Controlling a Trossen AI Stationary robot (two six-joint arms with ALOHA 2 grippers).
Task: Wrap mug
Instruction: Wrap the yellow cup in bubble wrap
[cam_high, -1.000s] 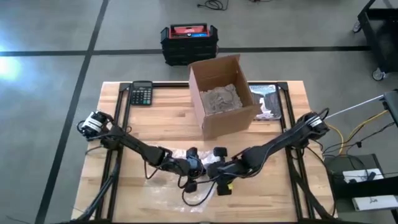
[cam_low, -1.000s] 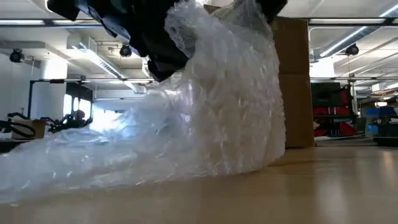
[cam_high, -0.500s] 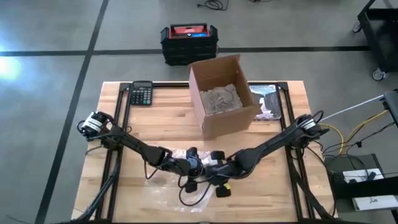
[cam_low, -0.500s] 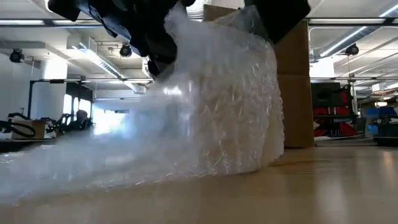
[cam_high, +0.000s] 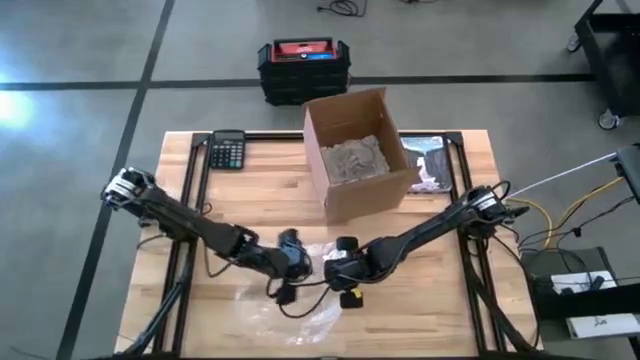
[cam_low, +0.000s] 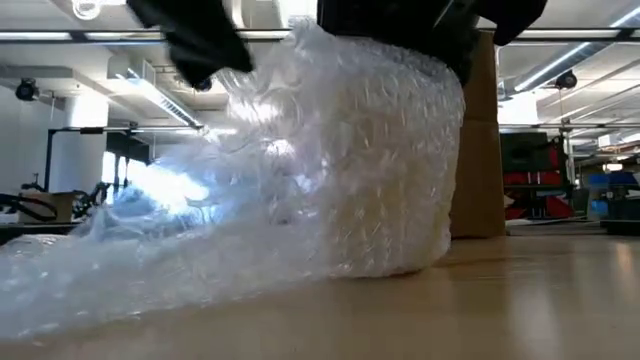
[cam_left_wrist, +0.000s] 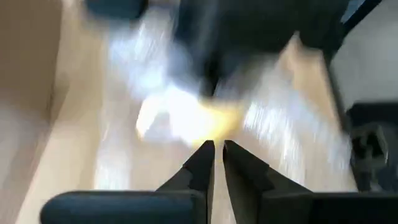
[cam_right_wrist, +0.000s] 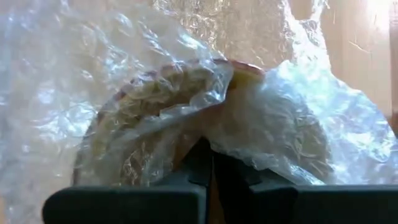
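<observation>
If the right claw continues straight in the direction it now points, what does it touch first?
Most likely the bubble wrap covering the mug. In the right wrist view, the right claw points directly at it, with its tips already at the plastic and the mug just behind.

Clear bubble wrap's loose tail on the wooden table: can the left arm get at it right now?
Probably yes. The left pincer hangs right beside the clear bubble wrap tail trailing toward the front edge, with nothing between; the right pincer works the wrapped bundle beside it.

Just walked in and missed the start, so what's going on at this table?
Two arms are wrapping a mug in bubble wrap near the table's front, ahead of the box. The right end effector is pinched shut on the wrap over the mug's rim. The left end effector, nearly shut, sits just beside it.
</observation>
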